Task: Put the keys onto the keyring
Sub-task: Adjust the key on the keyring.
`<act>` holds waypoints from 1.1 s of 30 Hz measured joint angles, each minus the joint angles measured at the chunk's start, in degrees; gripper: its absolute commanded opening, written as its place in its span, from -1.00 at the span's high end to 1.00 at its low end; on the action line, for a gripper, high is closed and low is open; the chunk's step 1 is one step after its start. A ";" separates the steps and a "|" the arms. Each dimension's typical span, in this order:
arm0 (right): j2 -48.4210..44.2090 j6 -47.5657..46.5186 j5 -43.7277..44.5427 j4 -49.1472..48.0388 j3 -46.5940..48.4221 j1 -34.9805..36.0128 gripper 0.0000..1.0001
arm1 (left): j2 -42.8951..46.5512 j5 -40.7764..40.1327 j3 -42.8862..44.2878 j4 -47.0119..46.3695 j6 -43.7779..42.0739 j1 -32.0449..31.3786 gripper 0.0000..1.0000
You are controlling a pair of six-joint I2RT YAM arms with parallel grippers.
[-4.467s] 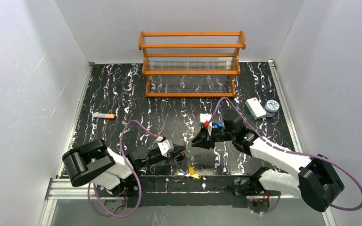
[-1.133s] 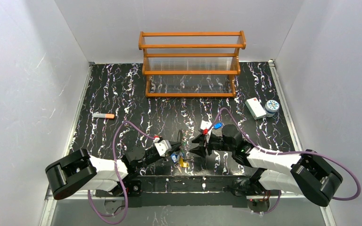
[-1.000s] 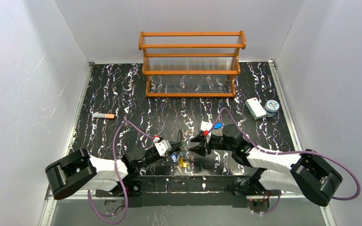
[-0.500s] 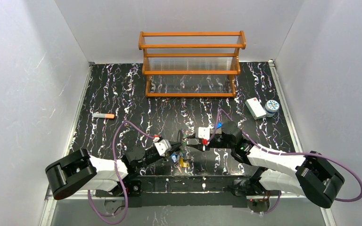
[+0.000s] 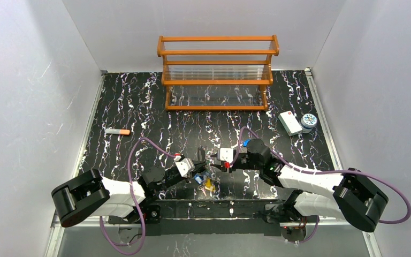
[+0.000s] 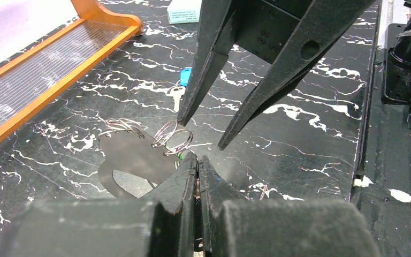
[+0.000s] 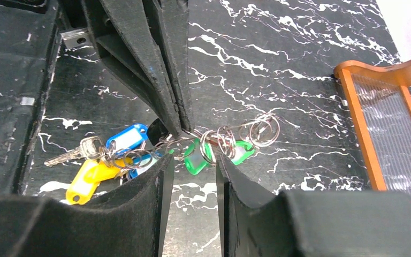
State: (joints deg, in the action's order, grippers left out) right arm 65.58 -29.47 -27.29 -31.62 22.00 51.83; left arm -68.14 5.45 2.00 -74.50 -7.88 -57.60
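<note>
My left gripper (image 5: 204, 171) is shut on the silver wire keyring (image 7: 261, 130), with its fingertips (image 7: 183, 126) pinching the wire. The keys hang there in a bunch: a blue tag (image 7: 123, 138), a yellow tag (image 7: 90, 180), green tags (image 7: 195, 161) and a silver key (image 7: 70, 156). My right gripper (image 5: 214, 161) is open and its jaws point at the ring loops and a green tag. In the left wrist view it (image 6: 202, 134) hovers just short of the loops (image 6: 171, 137). One blue-headed key (image 6: 184, 78) lies apart on the table and also shows in the top view (image 5: 244, 144).
An orange wooden rack (image 5: 218, 72) stands at the back centre. A white box (image 5: 289, 122) and a round patterned tin (image 5: 309, 121) sit at the right. An orange-tipped grey stick (image 5: 117, 131) lies at the left. The table's metal front rail (image 5: 230, 206) is close below both grippers.
My right gripper has moved slightly left beside the left gripper and now points at the ring. The left gripper, which lifted the bunch earlier, has held still over the last second.
</note>
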 measured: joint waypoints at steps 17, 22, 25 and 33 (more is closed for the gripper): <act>-4.57 -1.01 6.49 1.18 0.02 0.72 0.12 | 0.00 0.09 0.00 -0.02 0.44 -0.02 1.00; -6.54 -1.20 6.36 2.82 -0.13 0.79 0.26 | -0.02 0.09 0.00 -0.02 0.46 -0.02 1.00; -6.62 -1.22 5.77 3.56 -0.24 0.94 0.29 | -0.02 0.09 0.00 -0.02 0.48 -0.02 1.00; -3.34 -2.08 3.98 4.37 -0.24 2.16 0.26 | 0.00 0.09 0.00 -0.02 0.57 -0.02 1.00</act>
State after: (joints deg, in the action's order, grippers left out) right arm 62.24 -31.55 -23.31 -27.24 21.76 54.00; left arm -68.14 5.54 2.00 -74.52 -7.31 -57.63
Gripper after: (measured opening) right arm 0.361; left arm 0.010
